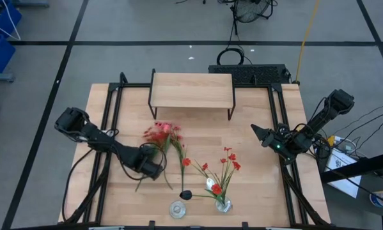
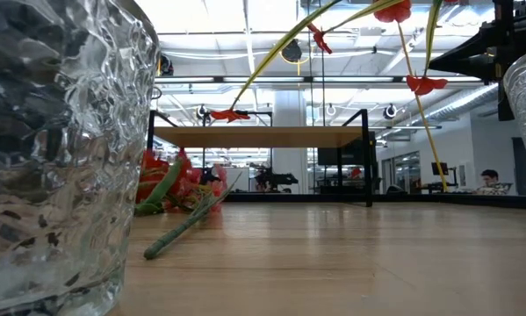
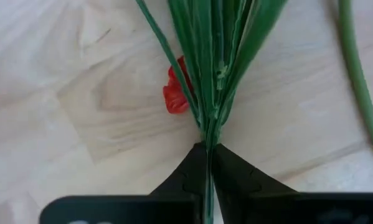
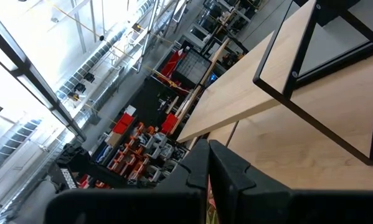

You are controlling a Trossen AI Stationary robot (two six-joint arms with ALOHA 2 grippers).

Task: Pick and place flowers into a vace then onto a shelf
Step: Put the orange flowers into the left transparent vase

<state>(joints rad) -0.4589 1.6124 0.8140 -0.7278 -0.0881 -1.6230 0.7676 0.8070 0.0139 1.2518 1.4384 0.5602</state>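
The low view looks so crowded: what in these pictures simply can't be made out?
- Low view: the near glass vase fills the left side, hiding the left pincer.
- Left wrist view: the flowers run off the edge; most blossoms are unseen.
- High view: the left pincer is too small to show its grip.

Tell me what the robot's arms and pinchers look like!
Both arms are black and jointed, with black cables along them. The left gripper and the right gripper each have two dark, wedge-shaped fingers. A small green light glows on the right arm.

Dark jointed arms point(image 1: 108, 144) (black cables trailing)
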